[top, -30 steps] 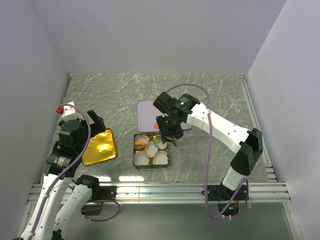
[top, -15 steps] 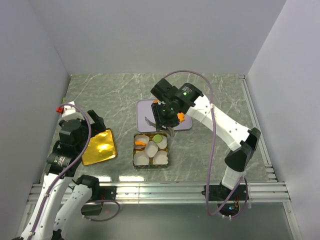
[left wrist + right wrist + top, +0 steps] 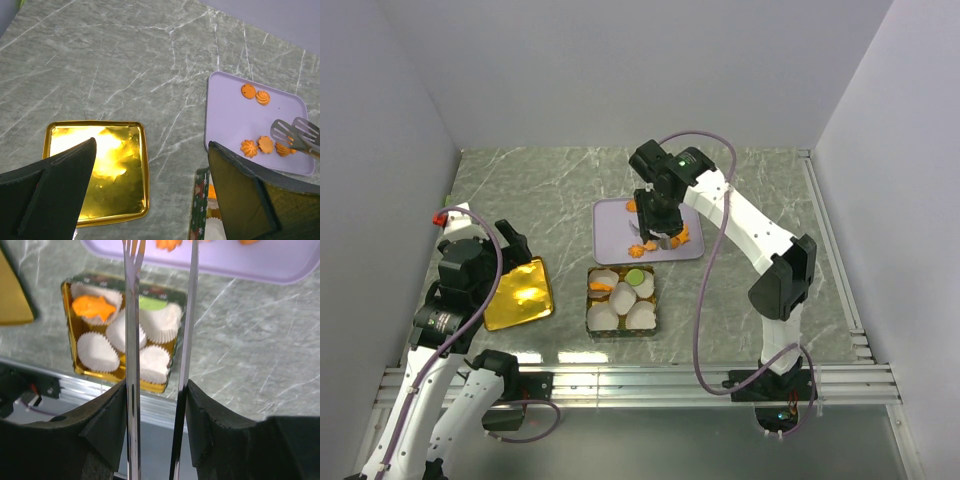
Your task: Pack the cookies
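Several orange cookies (image 3: 248, 148) lie on a lilac tray (image 3: 230, 115); more sit at its far edge (image 3: 248, 91). My right gripper (image 3: 156, 387) is shut on metal tongs (image 3: 132, 340), whose tips (image 3: 295, 134) hover over the tray's right side by the cookies, with nothing between them. A tin (image 3: 588, 318) of white paper cups holds an orange cookie (image 3: 94, 307) and a green cookie (image 3: 152, 303). My left gripper (image 3: 152, 145) is open and empty, above the table by the far edge of the gold lid.
The gold lid (image 3: 518, 294) lies flat left of the tin, near my left arm. The tin's green patterned wall (image 3: 197, 210) stands just below the tray. White walls enclose the marble table on three sides.
My right arm has swung the tongs from over the tin back to the lilac tray. The green cookie now shows in a cup. The left arm has not moved.
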`<state>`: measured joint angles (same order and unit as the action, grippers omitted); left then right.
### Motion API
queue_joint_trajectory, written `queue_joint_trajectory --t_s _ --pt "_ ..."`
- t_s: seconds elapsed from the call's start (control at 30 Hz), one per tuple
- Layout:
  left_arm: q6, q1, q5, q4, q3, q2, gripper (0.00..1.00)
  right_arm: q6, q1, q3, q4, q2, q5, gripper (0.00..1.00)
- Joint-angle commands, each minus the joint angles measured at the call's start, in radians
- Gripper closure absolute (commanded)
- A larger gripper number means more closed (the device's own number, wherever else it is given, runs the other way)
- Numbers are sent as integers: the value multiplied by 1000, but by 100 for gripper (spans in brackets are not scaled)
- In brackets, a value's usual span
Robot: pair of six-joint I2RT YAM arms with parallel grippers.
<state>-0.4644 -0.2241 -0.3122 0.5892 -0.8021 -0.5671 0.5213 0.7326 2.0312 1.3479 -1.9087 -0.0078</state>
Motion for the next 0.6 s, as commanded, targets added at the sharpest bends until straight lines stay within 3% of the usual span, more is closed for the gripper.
queue_joint_trajectory --t_s 0.0,0.57 --pt "13 -4 -2 -25 -8 -2 1 -23 -22 55 7 -29 11 47" --pt "12 -4 -5 -23 -8 -7 0 -44 -93 46 -46 -125 12 46"
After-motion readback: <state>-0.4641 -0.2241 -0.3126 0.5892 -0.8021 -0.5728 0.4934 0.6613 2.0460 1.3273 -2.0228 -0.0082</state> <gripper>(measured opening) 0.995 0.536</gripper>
